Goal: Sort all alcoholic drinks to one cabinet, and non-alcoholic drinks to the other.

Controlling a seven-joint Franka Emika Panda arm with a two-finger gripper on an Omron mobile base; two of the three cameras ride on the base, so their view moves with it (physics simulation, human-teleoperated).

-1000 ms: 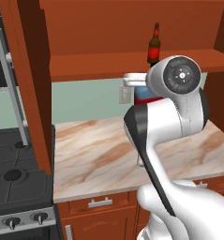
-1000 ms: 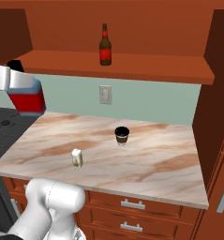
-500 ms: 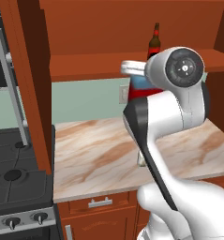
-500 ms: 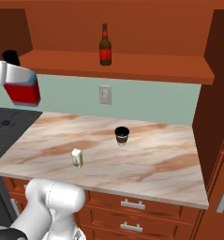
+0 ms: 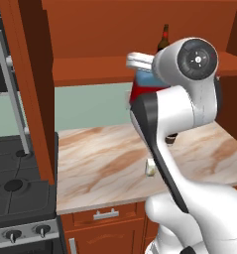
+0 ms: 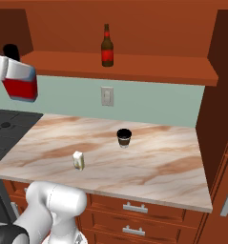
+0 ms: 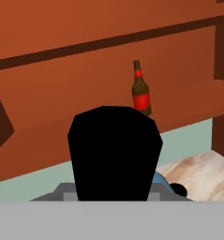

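My gripper (image 6: 13,70) is shut on the squat red bottle (image 6: 21,86) with pale-blue shoulders, holding it in the air left of the counter at about shelf height. Its black cap (image 7: 114,154) looms large in the hand view. In the left base view the red bottle (image 5: 141,90) shows behind my arm. The slim brown bottle (image 6: 107,46) with a red label stands on the cabinet shelf (image 6: 149,66), also seen as the slim bottle (image 7: 141,91) ahead of the hand. The cream carton (image 6: 78,160) and the dark cup (image 6: 124,137) stand on the counter.
The marble counter (image 6: 153,157) has drawers with metal handles (image 6: 134,208) below. A stove (image 5: 13,188) sits to the left, with a cabinet side wall (image 5: 38,84) beside it. A light switch (image 6: 106,96) is on the green backsplash. A tall cabinet side (image 6: 220,95) bounds the right.
The gripper has lifted the red bottle a little higher, rising steadily. The carton, cup and slim bottle have not moved.
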